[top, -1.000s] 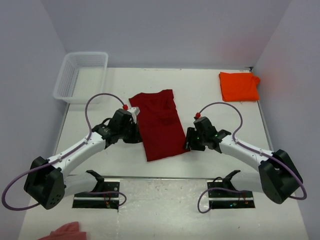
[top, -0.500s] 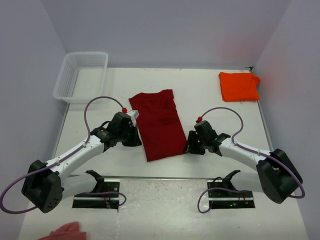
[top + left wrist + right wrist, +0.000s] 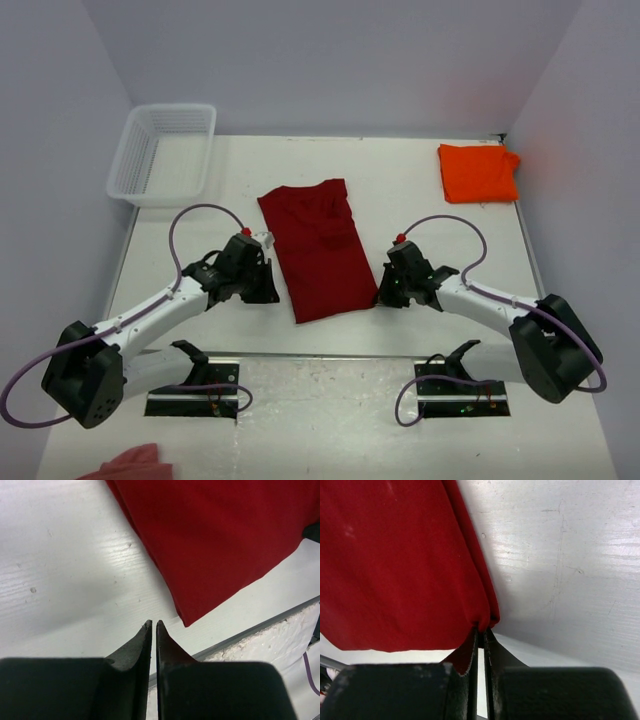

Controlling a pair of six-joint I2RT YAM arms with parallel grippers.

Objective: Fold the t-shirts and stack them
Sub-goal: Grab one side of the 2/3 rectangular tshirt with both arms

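Observation:
The dark red t-shirt (image 3: 318, 255) lies flat in the middle of the table, folded into a long strip. My right gripper (image 3: 383, 293) is at its near right corner, shut on the doubled edge of the red cloth (image 3: 395, 565), which bunches at the fingertips (image 3: 482, 631). My left gripper (image 3: 273, 294) sits just left of the near left corner (image 3: 220, 535). Its jaws are together over bare table (image 3: 154, 623), a little short of the cloth. The orange t-shirt (image 3: 477, 171) lies folded at the far right corner.
A white mesh basket (image 3: 165, 108) stands at the far left. A pale pink cloth scrap (image 3: 130, 462) lies below the left arm's base. The table's near edge (image 3: 260, 625) runs just past the red shirt's hem.
My right gripper has closed on the red shirt's near right edge. My left gripper has slid toward the near edge along the shirt's left side and off the cloth.

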